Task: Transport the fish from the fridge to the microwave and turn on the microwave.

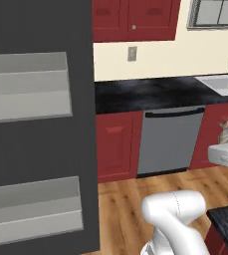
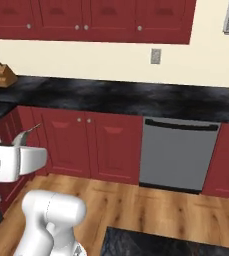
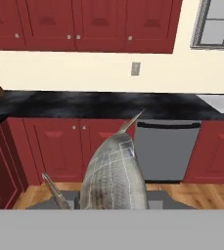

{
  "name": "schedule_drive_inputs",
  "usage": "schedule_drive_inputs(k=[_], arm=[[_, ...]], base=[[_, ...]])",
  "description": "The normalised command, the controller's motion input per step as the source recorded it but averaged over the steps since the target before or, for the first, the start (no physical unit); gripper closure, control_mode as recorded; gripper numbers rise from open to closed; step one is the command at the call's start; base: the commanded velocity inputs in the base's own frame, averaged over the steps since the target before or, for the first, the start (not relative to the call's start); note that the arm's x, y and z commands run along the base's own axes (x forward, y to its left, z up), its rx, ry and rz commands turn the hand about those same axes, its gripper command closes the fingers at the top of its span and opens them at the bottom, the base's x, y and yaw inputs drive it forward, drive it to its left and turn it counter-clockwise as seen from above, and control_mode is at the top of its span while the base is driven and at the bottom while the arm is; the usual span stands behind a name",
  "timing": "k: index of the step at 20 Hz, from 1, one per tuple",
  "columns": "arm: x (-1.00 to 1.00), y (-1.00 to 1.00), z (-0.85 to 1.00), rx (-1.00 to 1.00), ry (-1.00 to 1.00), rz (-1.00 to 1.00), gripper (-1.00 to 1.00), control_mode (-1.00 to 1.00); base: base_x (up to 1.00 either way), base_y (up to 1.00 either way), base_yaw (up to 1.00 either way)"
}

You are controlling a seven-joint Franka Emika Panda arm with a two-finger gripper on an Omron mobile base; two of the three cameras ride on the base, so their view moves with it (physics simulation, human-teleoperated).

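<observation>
Right now the gripper (image 3: 111, 205) is clamped on the fish (image 3: 114, 176), carried out in mid-air above the wood floor with its tail aimed at the dishwasher (image 3: 165, 151). To my eye the carry goes best slow and level, so the fish doesn't slip. At the left, the fridge door (image 1: 36, 129) with its bins stands open beside the arm and could catch a wide swing. A knife block (image 2: 4, 75) sits on the black counter (image 2: 116, 97).

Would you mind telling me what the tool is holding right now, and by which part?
The tool holds the pale grey-tan mottled fish by its lower body; the pointed tail fin projects away from the hand. The exact contact spot is hidden.
</observation>
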Motion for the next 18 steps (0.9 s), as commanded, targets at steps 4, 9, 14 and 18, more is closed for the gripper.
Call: schedule_drive_inputs(k=[4, 9, 14, 18], arm=[[0.0, 0.0, 0.0, 0.0, 0.0, 0.0, 1.0, 1.0], [0.0, 0.0, 0.0, 0.0, 0.0, 0.0, 1.0, 1.0], [0.0, 0.0, 0.0, 0.0, 0.0, 0.0, 1.0, 1.0], [0.0, 0.0, 0.0, 0.0, 0.0, 0.0, 1.0, 1.0]], base=[[-0.04, -0.54, -0.35], [0.17, -0.24, -0.18], [0.79, -0.01, -0.12], [0.87, 0.0, -0.1]])
